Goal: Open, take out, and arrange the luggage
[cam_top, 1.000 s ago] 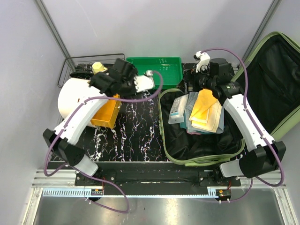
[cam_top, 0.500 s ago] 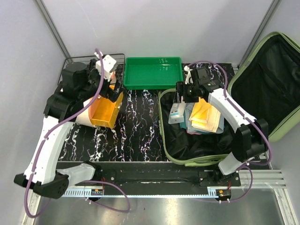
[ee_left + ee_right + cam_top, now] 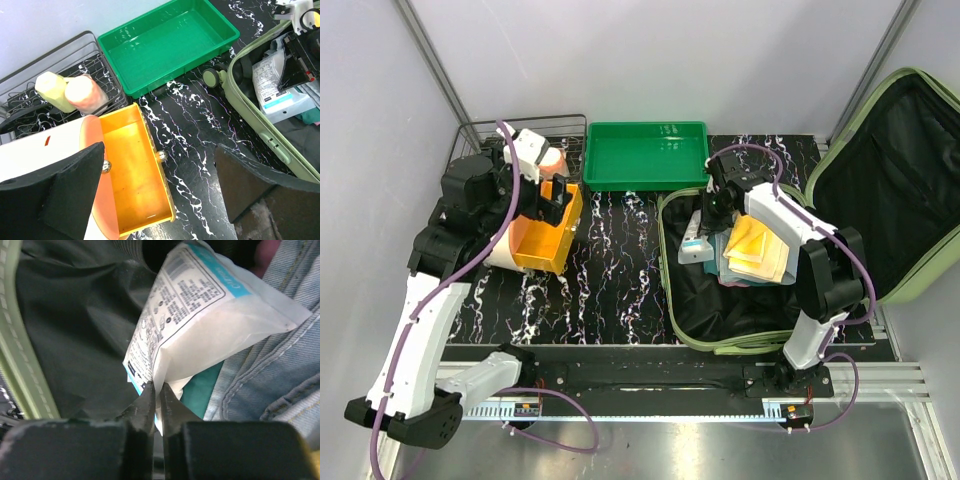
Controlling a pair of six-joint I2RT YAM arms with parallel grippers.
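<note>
Top view: the luggage (image 3: 740, 300) lies open at the table's 3 o'clock side, its lid leaning out toward 1 o'clock. The right gripper (image 3: 704, 224) reaches into its 10 o'clock corner, onto a white pouch (image 3: 694, 243) beside folded clothes (image 3: 760, 250). The left gripper (image 3: 556, 196) hangs over an orange drawer (image 3: 542, 245), well apart from the luggage.

Left wrist: the left gripper (image 3: 159, 150) is spread wide. The luggage (image 3: 260, 135) sits at 3 o'clock and a green tray (image 3: 165, 45) at 12.

Right wrist: the right gripper (image 3: 156, 390) pinches the white pouch (image 3: 200, 325) by its lower edge. The luggage lining (image 3: 75, 330) is at 9 o'clock and denim (image 3: 280, 355) at 3.
</note>
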